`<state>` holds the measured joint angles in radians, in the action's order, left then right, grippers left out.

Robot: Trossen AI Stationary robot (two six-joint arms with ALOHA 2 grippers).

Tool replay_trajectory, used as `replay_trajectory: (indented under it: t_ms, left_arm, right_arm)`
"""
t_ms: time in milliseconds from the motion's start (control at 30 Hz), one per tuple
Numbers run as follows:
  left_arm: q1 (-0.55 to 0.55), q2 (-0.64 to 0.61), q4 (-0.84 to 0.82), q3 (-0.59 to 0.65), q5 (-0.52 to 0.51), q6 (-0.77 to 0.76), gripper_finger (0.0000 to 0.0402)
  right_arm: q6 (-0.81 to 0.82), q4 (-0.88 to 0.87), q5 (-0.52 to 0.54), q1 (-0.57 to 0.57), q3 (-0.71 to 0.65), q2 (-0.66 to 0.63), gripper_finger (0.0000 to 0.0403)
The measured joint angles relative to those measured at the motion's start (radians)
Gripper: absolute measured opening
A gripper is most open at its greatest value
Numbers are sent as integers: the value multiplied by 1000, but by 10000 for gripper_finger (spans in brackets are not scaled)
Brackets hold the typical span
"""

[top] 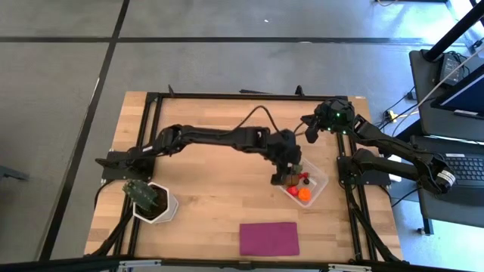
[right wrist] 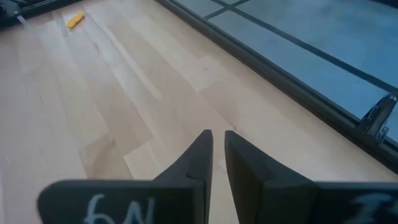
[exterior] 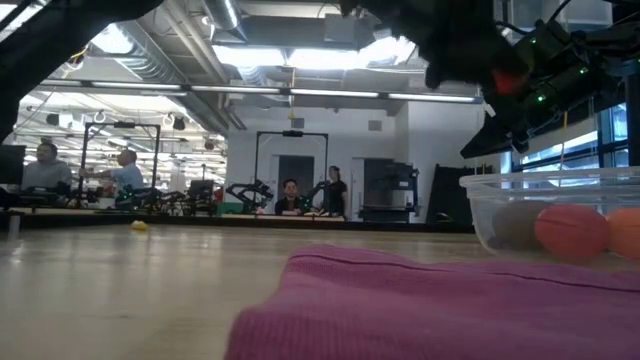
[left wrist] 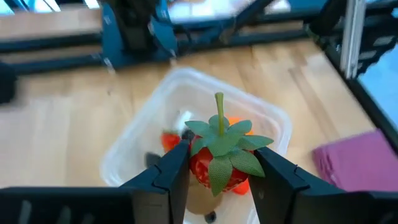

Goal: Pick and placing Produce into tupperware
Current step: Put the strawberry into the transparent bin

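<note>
The clear tupperware (top: pixel 321 181) sits on the table's right half and holds an orange ball (exterior: pixel 570 232), a brown oval (exterior: pixel 515 226), small red pieces and dark berries. My left gripper (left wrist: pixel 221 155) hangs over the tub (left wrist: pixel 186 74), shut on the red-and-green piece (left wrist: pixel 217 146), a red fruit with green leaves and a stem. My right gripper (right wrist: pixel 217 134) waits shut near the far right of the table (top: pixel 310 134), touching nothing. A yellow bit (right wrist: pixel 74 20) lies on the bare wood away from the tub. My left gripper pinches the red-and-green piece by its red body (left wrist: pixel 198 167), one finger (left wrist: pixel 174 168) on each side. The fingers come from above, pointing down into the tub. The piece is lifted clear over the tub's contents, and its leaves and stem (left wrist: pixel 219 109) stick out past the fingertips.
A flat magenta rectangle (top: pixel 269 238) lies near the table's near edge, close to the tub. A green plant in a white pot (top: pixel 155 202) stands at the near left. Black frame rails run along the table's sides. People sit in the room beyond the far edge.
</note>
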<state>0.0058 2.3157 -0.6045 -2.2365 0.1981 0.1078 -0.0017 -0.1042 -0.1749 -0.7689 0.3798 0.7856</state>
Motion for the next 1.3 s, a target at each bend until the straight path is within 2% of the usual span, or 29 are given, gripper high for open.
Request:
replay_trajectory:
  t_ms: [267,433,533,833,1300]
  left_arm:
    - [17,2,254,212,-7,-105,136]
    - [36,2,454,312,-7,-222,134]
    - [40,2,531,349,-16,-238,137]
    - [39,2,540,376,-65,-233,132]
    - [26,68,583,376,-62,-237,139]
  right_arm:
    - [24,1,0,0,0,0,46]
    - [24,1,0,0,0,0,46]
    - [24,1,0,0,0,0,46]
    - [23,2,0,0,0,0,46]
    - [23,3,0,0,0,0,46]
